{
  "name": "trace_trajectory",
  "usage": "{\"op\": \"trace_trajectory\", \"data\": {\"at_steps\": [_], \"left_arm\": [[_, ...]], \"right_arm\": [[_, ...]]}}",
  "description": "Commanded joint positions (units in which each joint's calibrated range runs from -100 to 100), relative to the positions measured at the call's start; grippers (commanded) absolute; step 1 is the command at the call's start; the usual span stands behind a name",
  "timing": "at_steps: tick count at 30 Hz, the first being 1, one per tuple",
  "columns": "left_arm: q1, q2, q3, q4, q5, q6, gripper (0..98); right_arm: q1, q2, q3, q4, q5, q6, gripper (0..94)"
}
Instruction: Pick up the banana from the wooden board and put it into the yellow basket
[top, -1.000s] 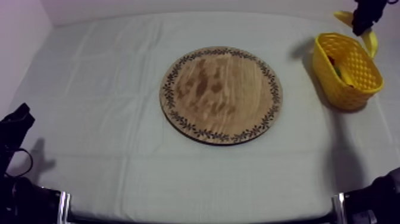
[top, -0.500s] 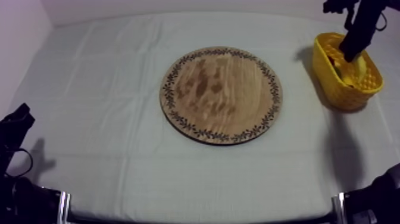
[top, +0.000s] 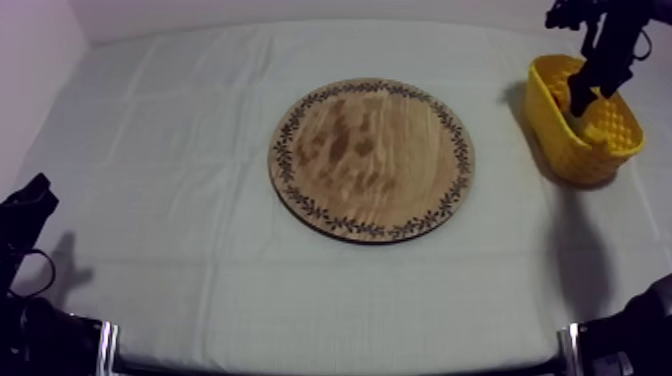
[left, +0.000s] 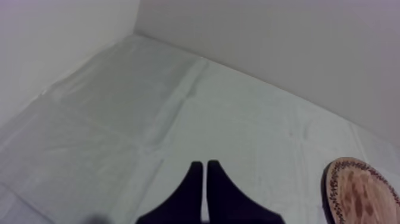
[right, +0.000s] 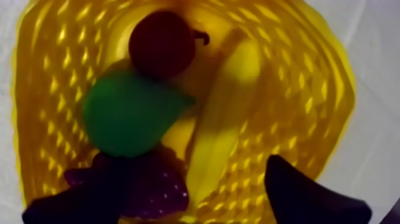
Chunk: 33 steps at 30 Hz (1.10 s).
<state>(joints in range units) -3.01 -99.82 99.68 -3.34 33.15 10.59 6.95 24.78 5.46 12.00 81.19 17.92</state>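
Observation:
The banana (right: 223, 119) lies lengthwise inside the yellow basket (right: 309, 89), free of any grip. It rests beside a green pear (right: 128, 113), a small red fruit (right: 162, 43) and dark grapes (right: 149, 187). My right gripper (right: 190, 167) hangs open just over the basket, one finger at each side of the banana. From above, my right gripper (top: 585, 95) dips into the basket (top: 560, 150) at the table's right. The wooden board (top: 370, 158) at the centre is bare. My left gripper (left: 205, 164) is shut on nothing and sits low at the left (top: 30, 200).
The grey-white cloth (top: 170, 130) stretches open around the board. A wall runs along the far edge, close behind the basket. The board's rim (left: 357, 190) lies off to the side of my left gripper.
My right gripper came down from behind the basket into it with the banana, then its fingers spread and let the banana go. The left arm has not moved.

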Motion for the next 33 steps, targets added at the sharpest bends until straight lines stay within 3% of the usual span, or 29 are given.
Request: {"op": "trace_trajectory", "data": {"at_steps": [1, 17, 22, 27, 33], "left_arm": [[0.0, 0.0, 0.0, -0.01, 0.0, 0.0, 0.1], [0.0, 0.0, 0.0, -0.01, 0.0, 0.0, 0.1], [0.0, 0.0, 0.0, -0.01, 0.0, 0.0, 0.1], [0.0, 0.0, 0.0, -0.01, 0.0, 0.0, 0.1], [0.0, 0.0, 0.0, -0.01, 0.0, 0.0, 0.1]], "right_arm": [[0.1, -1.1, 0.1, -0.4, 0.0, 0.5, 78.7], [-0.8, -20.9, 5.8, -3.9, -1.8, 1.7, 84.4], [-2.4, -28.8, 11.1, -3.9, -4.5, -0.8, 74.0], [-4.1, -37.8, 19.0, -4.3, -10.0, -2.9, 57.2], [-5.7, -48.7, 28.8, -6.2, -17.1, -3.6, 40.3]]}}
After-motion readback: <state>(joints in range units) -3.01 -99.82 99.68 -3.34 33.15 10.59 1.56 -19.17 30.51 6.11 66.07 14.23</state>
